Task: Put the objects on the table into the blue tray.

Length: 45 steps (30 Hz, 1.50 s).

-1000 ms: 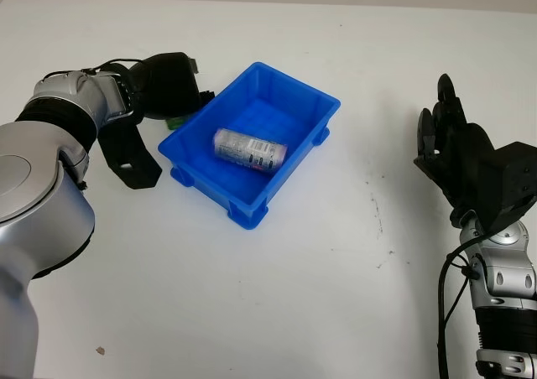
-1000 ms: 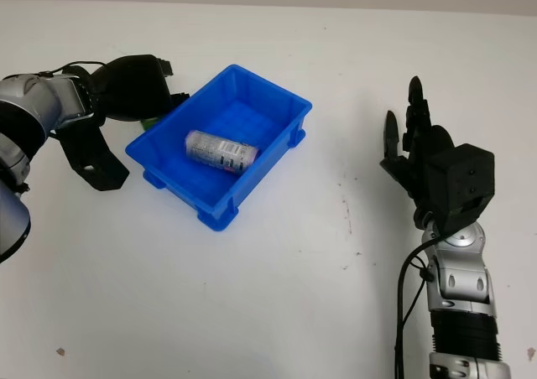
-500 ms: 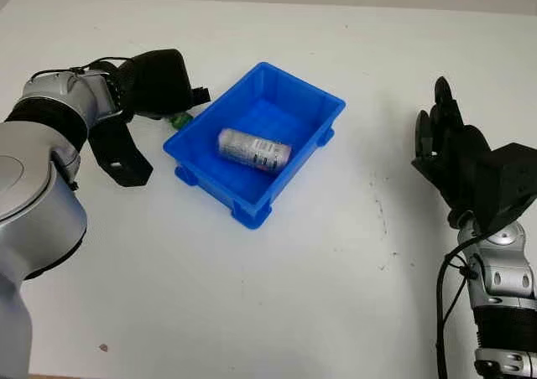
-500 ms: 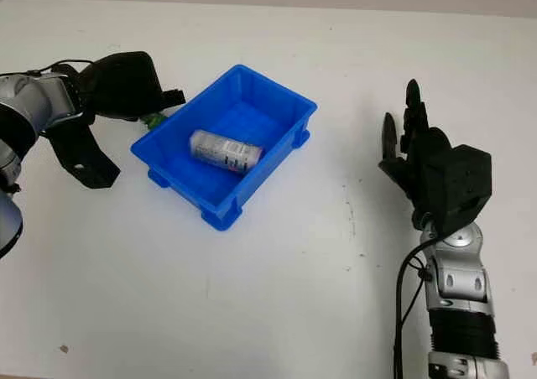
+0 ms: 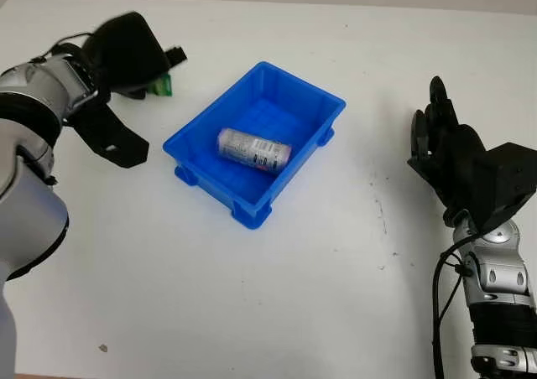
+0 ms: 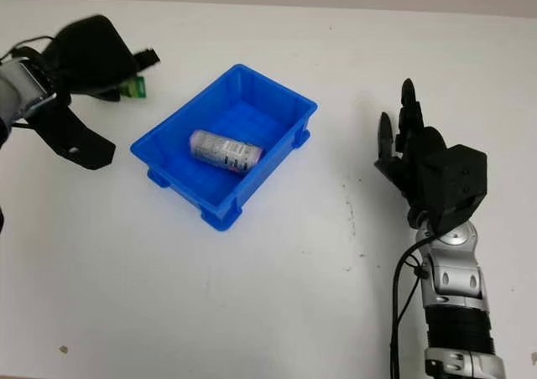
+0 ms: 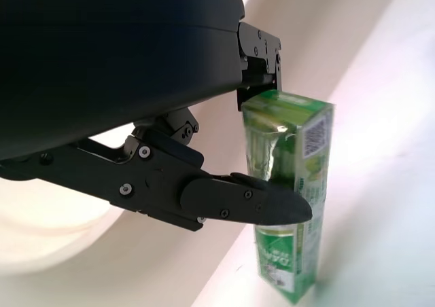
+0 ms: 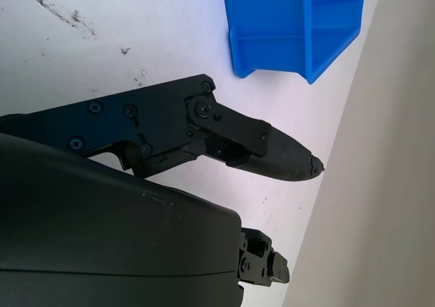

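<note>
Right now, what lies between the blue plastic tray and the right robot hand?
Bare white table, seen from the head views, separates the blue plastic tray from the open right robot hand.

I'm looking down on a white table (image 5: pixel 277 295) with a few dark scuff marks (image 5: pixel 379 220) on its right half and a small brown speck (image 5: pixel 101 347) near the front left. Directly on it sits the blue tray (image 5: pixel 315 102), angled, left of centre. A silvery can (image 5: pixel 252 150) lies on its side inside it.
</note>
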Available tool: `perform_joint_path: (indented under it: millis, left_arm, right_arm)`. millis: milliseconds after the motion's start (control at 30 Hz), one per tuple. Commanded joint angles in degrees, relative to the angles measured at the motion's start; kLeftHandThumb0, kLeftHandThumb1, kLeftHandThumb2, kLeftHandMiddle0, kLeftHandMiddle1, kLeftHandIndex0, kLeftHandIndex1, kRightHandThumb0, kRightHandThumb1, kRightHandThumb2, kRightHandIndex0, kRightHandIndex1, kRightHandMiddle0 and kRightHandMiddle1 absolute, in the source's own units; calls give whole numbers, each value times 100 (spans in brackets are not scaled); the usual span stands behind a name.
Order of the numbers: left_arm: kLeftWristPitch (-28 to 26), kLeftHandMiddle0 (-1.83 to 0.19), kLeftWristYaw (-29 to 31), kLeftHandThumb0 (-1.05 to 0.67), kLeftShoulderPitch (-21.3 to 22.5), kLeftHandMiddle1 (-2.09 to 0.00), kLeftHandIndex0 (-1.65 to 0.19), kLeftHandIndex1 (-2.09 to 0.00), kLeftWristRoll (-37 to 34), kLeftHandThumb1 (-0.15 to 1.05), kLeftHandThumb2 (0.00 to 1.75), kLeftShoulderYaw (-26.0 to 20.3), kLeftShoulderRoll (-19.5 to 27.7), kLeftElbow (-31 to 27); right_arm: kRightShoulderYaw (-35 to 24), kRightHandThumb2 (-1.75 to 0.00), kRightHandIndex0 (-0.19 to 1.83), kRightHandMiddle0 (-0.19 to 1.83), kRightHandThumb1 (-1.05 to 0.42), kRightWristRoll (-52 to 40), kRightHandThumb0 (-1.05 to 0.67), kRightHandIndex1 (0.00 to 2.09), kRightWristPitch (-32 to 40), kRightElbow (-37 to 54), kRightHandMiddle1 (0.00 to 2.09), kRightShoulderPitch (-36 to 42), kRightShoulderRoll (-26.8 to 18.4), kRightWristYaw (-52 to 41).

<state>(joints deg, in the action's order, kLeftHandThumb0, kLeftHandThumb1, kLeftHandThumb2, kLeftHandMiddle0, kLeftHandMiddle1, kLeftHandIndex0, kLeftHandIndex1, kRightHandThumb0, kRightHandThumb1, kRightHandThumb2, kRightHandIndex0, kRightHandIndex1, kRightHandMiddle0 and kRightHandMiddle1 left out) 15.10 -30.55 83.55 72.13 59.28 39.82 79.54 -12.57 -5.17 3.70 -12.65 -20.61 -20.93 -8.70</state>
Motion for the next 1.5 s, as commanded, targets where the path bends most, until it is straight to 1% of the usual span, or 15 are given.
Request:
perform_joint_path:
  millis: [0,167,300,400,533,633,833,967,1033,1267,1300,1367,1400,1433,1467]
  left_arm:
    - [-56,-96,40,-47,144,-209,-24,-209,-346,105,34,-398,184,-29]
    - [55,-72,161,-49,190,-209,-29,-209,-1341,105,44,-1387,311,-126]
    - [381,-75,331,-53,296,-209,-28,-209,-2013,105,52,-2061,327,-272]
    - [761,-82,626,-52,297,-209,-43,-209,-2606,105,50,-2616,239,-411]
    - [1482,-108,1691,-51,129,-209,-80,-209,-3856,105,47,-3625,-11,-535]
    - [1708,-119,2567,-50,20,-209,-92,-209,-4660,105,46,-4236,-224,-634]
    - [1421,-127,4101,-52,-70,-209,-103,-209,-5744,105,45,-5016,-686,-962]
    - [1149,-134,4710,-49,-160,-209,-113,-209,-6055,105,46,-5204,-956,-1286]
    - [906,-125,4883,-52,-250,-209,-105,-209,-6101,105,39,-5209,-1079,-1504]
    - [-105,-121,5684,-47,-767,-209,-97,-209,-6242,105,45,-5142,-1422,-2379]
    - [-193,-102,5754,-48,-848,-209,-78,-209,-6170,105,45,-5073,-1448,-2473]
    - [-285,-80,5879,-49,-968,-209,-58,-209,-6071,105,46,-4983,-1462,-2643]
    - [-376,-62,5988,-49,-1033,-206,-40,-203,-6046,105,47,-4943,-1467,-2767]
    - [-392,-41,6129,-49,-1092,-185,-13,-182,-5983,105,46,-4869,-1447,-2872]
    - [-404,-27,6253,-50,-1152,-157,3,-160,-5876,105,47,-4766,-1413,-2989]
  right_arm:
    - [-18,-76,-19,-19,-105,-9,-65,0,-38,12,0,22,28,24]
    - [-16,-74,-19,-19,-105,2,-65,0,-122,-19,0,30,84,78]
    - [5,-75,-19,-19,-105,4,-66,0,-149,-56,0,30,85,42]
    - [13,-78,-19,-19,-105,-21,-61,0,-102,-34,0,30,111,34]
    - [55,-77,-19,-19,-105,21,-60,0,-162,-86,0,23,149,69]
    - [72,-78,-19,-19,-105,25,-61,0,-173,-115,0,21,168,62]
    - [69,-77,-19,-19,-105,35,-63,0,-168,-80,0,45,181,74]
    - [57,-78,-19,-19,-105,-6,-59,0,-204,-104,0,42,186,30]
    - [65,-78,-19,-19,-105,-6,-59,0,-200,-111,0,38,181,13]
    - [99,-76,-19,-19,-105,80,-62,0,-211,-92,0,60,197,60]
    - [97,-76,-19,-19,-105,86,-62,0,-213,-82,0,66,208,78]
    - [104,-75,-19,-19,-105,99,-62,0,-199,-61,0,75,214,91]
    - [105,-76,-19,-19,-105,99,-62,0,-185,-51,0,79,216,90]
    - [101,-76,-19,-19,-105,87,-61,0,-172,-44,0,83,220,83]
    - [95,-76,-19,-19,-105,77,-61,0,-159,-32,0,86,234,91]
